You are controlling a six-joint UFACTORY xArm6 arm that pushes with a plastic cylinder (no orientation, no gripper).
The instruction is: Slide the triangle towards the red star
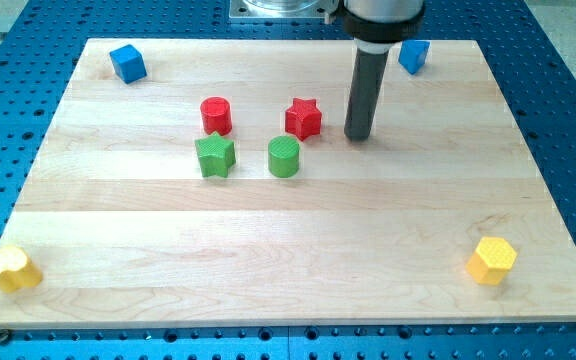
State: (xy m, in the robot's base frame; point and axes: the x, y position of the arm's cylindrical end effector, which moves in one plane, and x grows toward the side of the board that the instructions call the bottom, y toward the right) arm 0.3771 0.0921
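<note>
The red star (304,118) lies on the wooden board (288,250), a little above the middle. My tip (359,137) rests on the board just to the right of the red star, with a small gap between them. A blue block (414,55) sits at the board's top right edge, partly hidden behind the rod; its shape cannot be made out. It lies above and to the right of my tip.
A red cylinder (216,115) lies left of the red star. Below them are a green star (215,156) and a green cylinder (284,157). A blue cube (127,63) is at top left. Yellow blocks sit at bottom left (12,269) and bottom right (492,260).
</note>
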